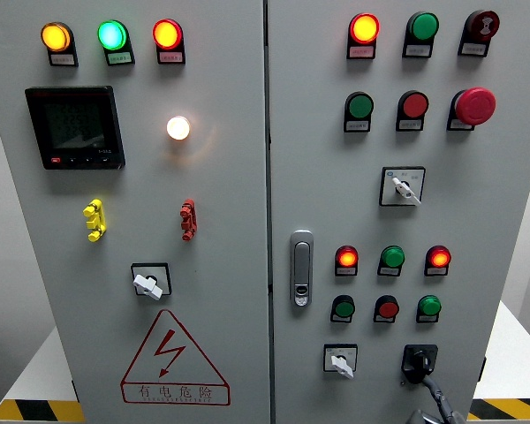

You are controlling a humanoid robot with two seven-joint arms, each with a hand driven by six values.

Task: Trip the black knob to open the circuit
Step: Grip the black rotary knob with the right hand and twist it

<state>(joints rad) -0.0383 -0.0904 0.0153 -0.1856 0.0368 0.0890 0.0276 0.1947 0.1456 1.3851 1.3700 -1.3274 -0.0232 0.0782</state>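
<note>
The black knob [418, 360] sits on a black square plate at the lower right of the grey cabinet's right door [495, 221]. Its handle points down and slightly left. My right hand [435, 405] rises from the bottom edge just below the knob, and its grey tip reaches the knob's lower end. Most of the hand is cut off by the frame, so I cannot make out its grasp. The left arm is out of the picture.
A white selector switch [340, 360] sits left of the knob, with small green and red buttons above it. A door latch [301, 268] is near the centre seam. A red mushroom stop button [474, 105] is upper right. Lit lamps, a meter and a warning triangle [174, 359] are on the left door.
</note>
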